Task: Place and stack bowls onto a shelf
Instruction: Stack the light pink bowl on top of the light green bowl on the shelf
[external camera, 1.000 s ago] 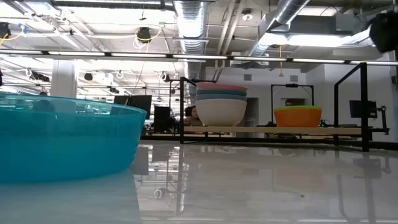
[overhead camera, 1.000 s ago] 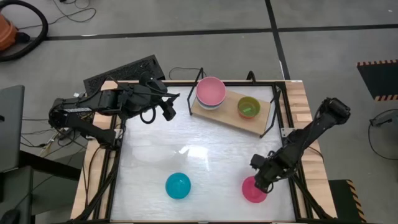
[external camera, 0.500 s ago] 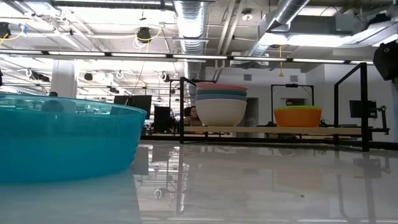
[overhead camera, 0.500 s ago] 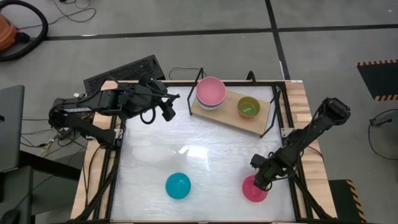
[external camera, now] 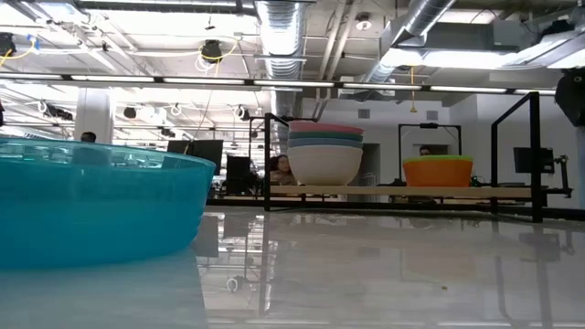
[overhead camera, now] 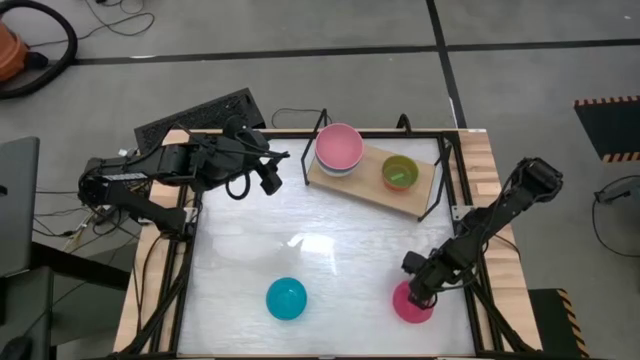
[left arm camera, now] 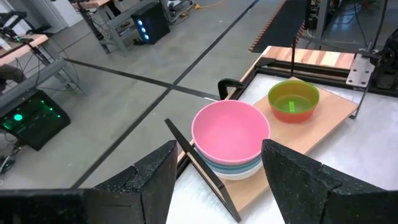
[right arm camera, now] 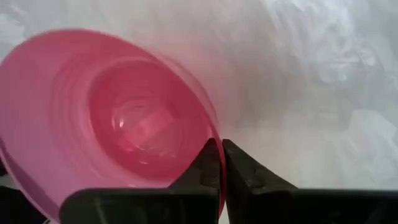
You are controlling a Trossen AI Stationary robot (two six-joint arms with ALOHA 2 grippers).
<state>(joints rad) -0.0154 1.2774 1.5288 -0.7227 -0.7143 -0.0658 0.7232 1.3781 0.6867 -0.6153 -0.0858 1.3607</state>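
A pink bowl [overhead camera: 411, 306] stands near the table's near right edge, open side up, with my right gripper [overhead camera: 420, 291] shut on its rim. A bright blue bowl [overhead camera: 286, 299] rests on its base at the near middle, and it fills the left of the low view [external camera: 91, 201]. The shelf [overhead camera: 372, 186] stands at the far edge. On it are a stack with a second pink bowl on top [overhead camera: 338, 148] and a lime green bowl nested in an orange-red one [overhead camera: 399, 172]. My left gripper [overhead camera: 270, 180] hangs open at the far left, facing the shelf. My right gripper holds the pink bowl by its rim [right arm camera: 214, 133], on the bowl's far side. One finger [right arm camera: 202, 163] is inside the bowl and the other [right arm camera: 245, 168] is outside it. The fingers slant down from the far right. I cannot tell whether the bowl's base is still on the table.
The shelf's black wire legs [overhead camera: 440, 175] rise at both ends of the board. Dark rails [overhead camera: 185, 270] frame the white tabletop [overhead camera: 330, 250]. Bare tabletop lies between the two near bowls and the shelf. In the low view, people sit in the room behind the shelf [external camera: 281, 170].
My right gripper has sunk a little onto the pink bowl's far rim and now has the rim between its fingers. The low view shows that arm dropping at the picture's right edge. The left arm has kept still.
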